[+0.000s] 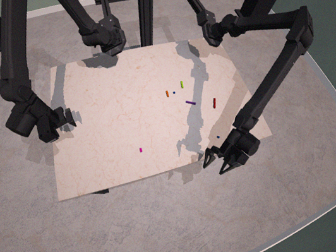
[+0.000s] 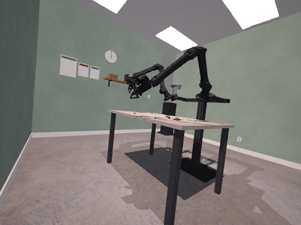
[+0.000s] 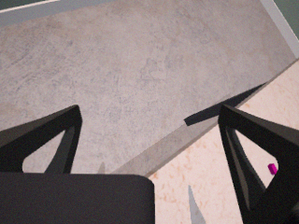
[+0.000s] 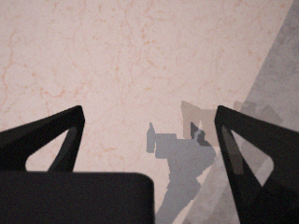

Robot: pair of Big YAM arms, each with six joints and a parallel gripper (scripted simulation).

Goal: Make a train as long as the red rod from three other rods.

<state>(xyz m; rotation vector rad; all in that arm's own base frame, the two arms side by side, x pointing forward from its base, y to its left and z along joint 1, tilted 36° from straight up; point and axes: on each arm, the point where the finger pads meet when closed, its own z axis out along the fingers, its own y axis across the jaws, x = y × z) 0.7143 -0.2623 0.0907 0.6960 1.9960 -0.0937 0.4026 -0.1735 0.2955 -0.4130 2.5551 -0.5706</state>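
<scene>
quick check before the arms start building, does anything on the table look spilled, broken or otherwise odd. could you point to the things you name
Nothing stands out. The small lime (image 1: 181, 84), orange (image 1: 167, 93), purple (image 1: 190, 102), red (image 1: 214, 103), magenta (image 1: 140, 150) and two blue (image 1: 174, 92) (image 1: 218, 136) rods lie scattered, but that fits an unbuilt train. I see no spill or breakage.

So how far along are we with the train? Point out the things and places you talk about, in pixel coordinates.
Done: nothing I can see; no rods lie end to end.
In hand: nothing; the left tool (image 1: 213, 170) (image 2: 132, 95) (image 3: 149, 112) and right tool (image 1: 69, 128) (image 2: 129, 91) (image 4: 149, 113) are both open and empty.
Left: the whole train. The magenta rod (image 1: 140, 150) (image 2: 134, 113) (image 3: 272, 169) lies far from the orange rod (image 1: 167, 93) (image 2: 167, 116), which sits near but apart from one blue rod (image 1: 174, 92).
</scene>
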